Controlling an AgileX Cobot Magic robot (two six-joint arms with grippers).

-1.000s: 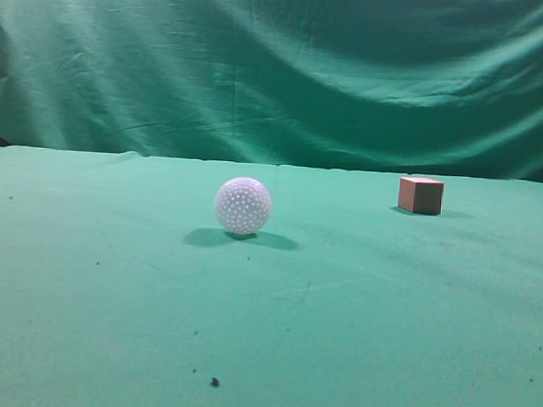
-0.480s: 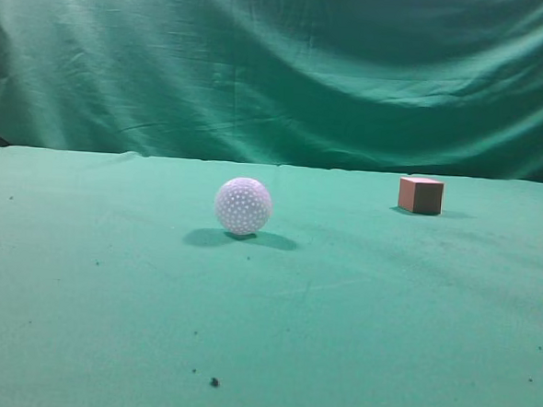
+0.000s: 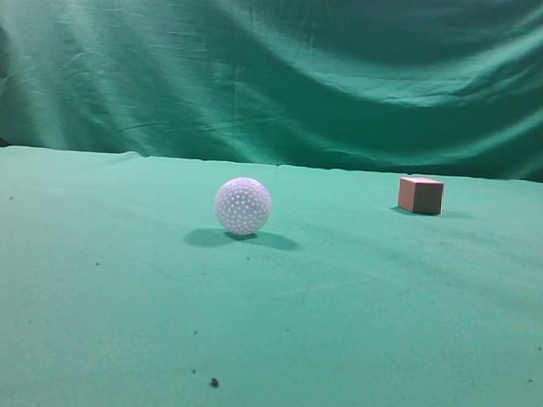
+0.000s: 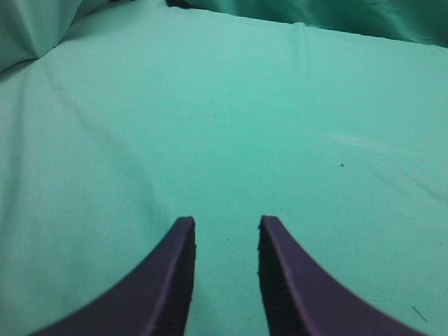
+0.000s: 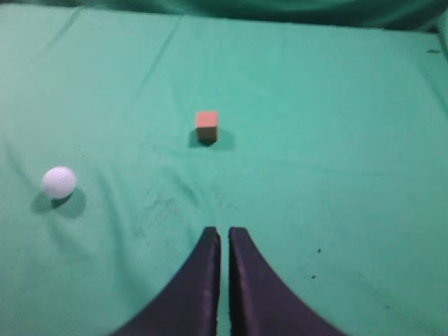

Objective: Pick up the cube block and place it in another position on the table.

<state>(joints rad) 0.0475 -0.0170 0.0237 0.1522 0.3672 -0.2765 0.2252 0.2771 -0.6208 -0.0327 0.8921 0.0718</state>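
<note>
The cube block (image 3: 420, 195), reddish-brown with a pinkish top, sits on the green table (image 3: 358, 301) at the far right; it also shows in the right wrist view (image 5: 206, 126). My right gripper (image 5: 225, 232) is shut and empty, hovering well short of the cube and in line with it. My left gripper (image 4: 225, 222) is open and empty over bare green cloth (image 4: 231, 126); no object shows in its view. Neither gripper shows in the exterior view.
A white dimpled ball (image 3: 243, 205) rests on the table left of the cube, also in the right wrist view (image 5: 59, 182). A draped green backdrop (image 3: 280, 66) hangs behind the table. Small dark specks (image 3: 214, 382) lie near the front.
</note>
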